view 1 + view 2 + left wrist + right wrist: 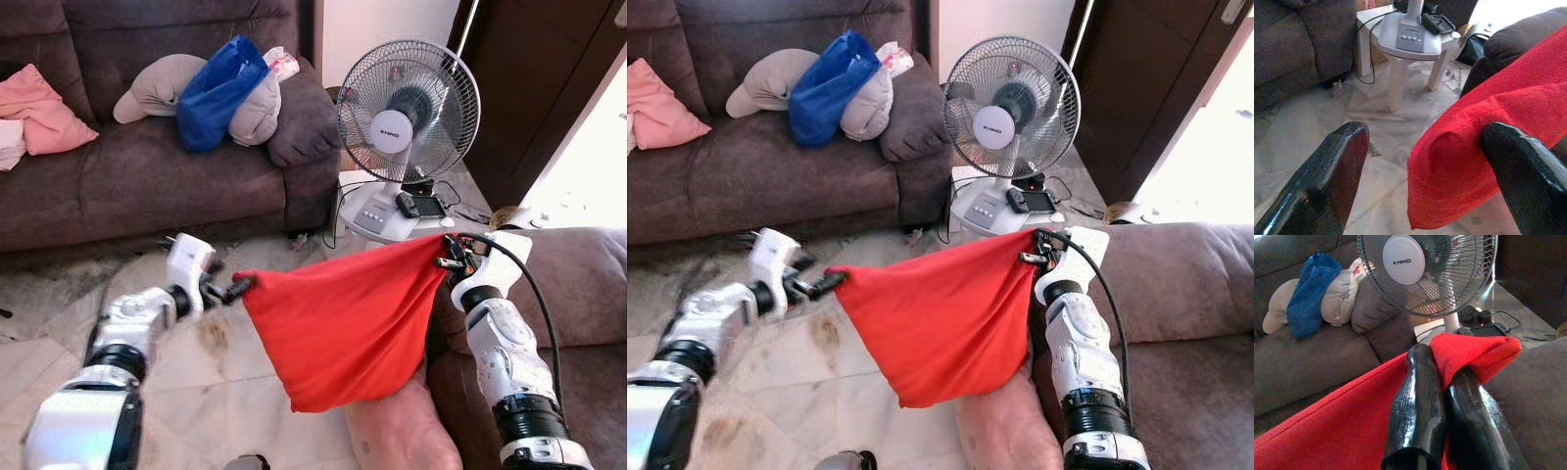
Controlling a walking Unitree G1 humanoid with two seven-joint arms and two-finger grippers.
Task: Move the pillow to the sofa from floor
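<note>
A red pillow [343, 323] hangs stretched in the air between my two grippers, above the tiled floor. My right gripper [451, 257] is shut on the pillow's upper right corner; in the right wrist view both black fingers [1418, 401] pinch the red cloth [1474, 352]. My left gripper [238, 288] is at the pillow's left corner. Its fingers [1327, 176] stand wide apart in the left wrist view, with the red corner [1449, 161] between them, against one finger. The dark brown sofa [147, 186] stands ahead on the left.
On the sofa lie a pink pillow [39, 108], beige cushions [162, 83] and a blue bag [216, 93]. A standing fan [407, 113] on a low white table [372, 220] is straight ahead. A second brown sofa [578, 284] is at my right, with a pink cushion [402, 431] below the pillow.
</note>
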